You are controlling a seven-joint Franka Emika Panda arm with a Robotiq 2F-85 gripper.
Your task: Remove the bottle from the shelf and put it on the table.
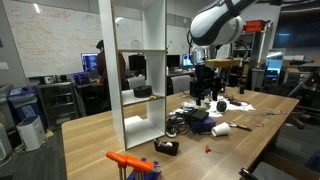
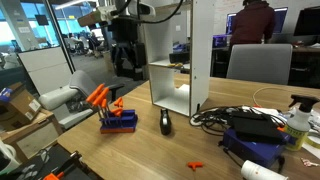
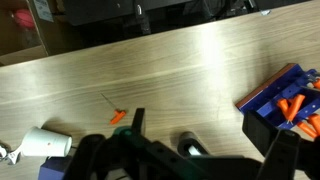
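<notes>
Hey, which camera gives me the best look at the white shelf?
An exterior view is best: the shelf shows several stacked compartments, open front toward the camera. In an exterior view only its lower part fits the frame. The wrist view shows just table, no shelf.

Shelf (image 1: 108, 60) (image 2: 205, 50): top cut off by the upper edge in both exterior views.
Dark item (image 1: 142, 91) inside the shelf: too small to identify.
Gripper (image 3: 190, 158): clear in the wrist view, jaws fully open.
</notes>
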